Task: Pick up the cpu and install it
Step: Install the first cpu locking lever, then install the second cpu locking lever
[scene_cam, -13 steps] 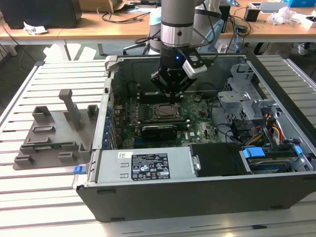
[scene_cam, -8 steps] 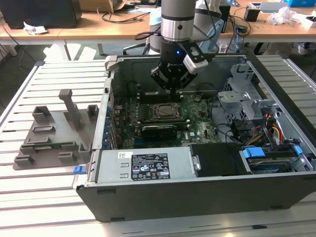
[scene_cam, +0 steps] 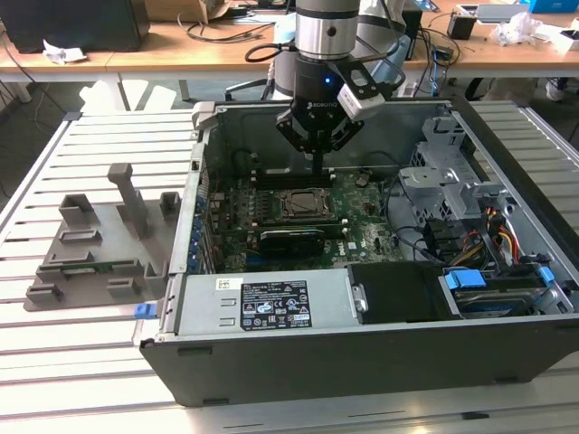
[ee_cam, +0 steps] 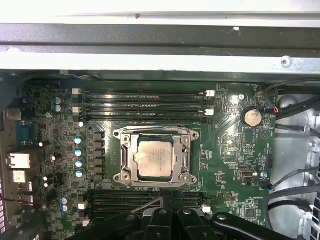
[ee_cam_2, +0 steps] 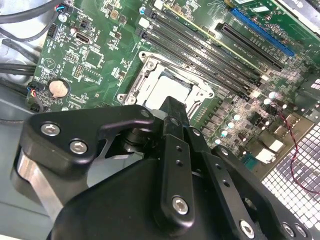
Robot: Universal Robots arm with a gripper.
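above the open computer case (scene_cam: 507,194) the arm stands upright with its wrist turned straight down, and the gripper (scene_cam: 318,163) hangs just over the motherboard (ee_cam: 225,155), its fingers (ee_cam_2: 175,130) pressed together and holding nothing. one cpu (ee_cam: 155,159) lies flat inside the one socket frame (ee_cam: 120,155), with four empty memory slots (ee_cam: 142,105) beside it and one coin battery (ee_cam: 251,117) near. in the second wrist view the gripper's black body hides part of the cpu and socket.

Silver-topped cpu (ee_cam: 155,158) flat in the motherboard socket (ee_cam: 155,183)
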